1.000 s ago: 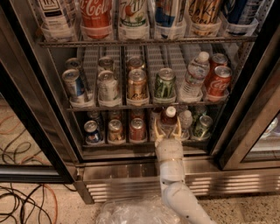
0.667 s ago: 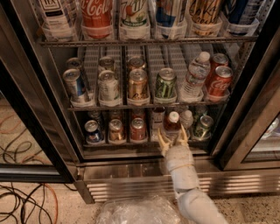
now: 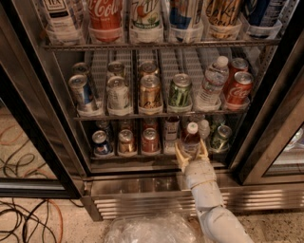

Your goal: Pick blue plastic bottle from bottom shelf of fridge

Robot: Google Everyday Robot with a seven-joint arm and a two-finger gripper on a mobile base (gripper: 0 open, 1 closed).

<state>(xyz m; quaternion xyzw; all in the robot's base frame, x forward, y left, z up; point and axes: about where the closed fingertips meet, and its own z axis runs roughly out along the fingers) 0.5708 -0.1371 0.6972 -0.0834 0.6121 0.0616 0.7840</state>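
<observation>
Reaching in low from the near side, my gripper (image 3: 191, 150) sits at the front of the bottom shelf (image 3: 161, 156) of the fridge (image 3: 142, 201). Its two pale fingers (image 3: 179, 156) are closed on either side of the dark reddish plastic bottle (image 3: 191, 138). I can't see whether the pads are touching the plastic, but with the gripper closed I judge it pinched.

The bottle stands upright in a right-of-centre lane, white cap up and dark reddish body below. It is right at the front stop, which is why I can reach it without disturbing the row behind. The lane dividers also keep the neighbouring green can (image 3: 221, 137) apart from my right finger.

As for writing, I can read little. The red can (image 3: 105, 14) on the top rack carries Coca-Cola script, and the red cans (image 3: 237, 89) on the middle rack look like the same brand. The label on my bottle is not legible. A clear water bottle (image 3: 211, 83) on the middle rack is not my target.
</observation>
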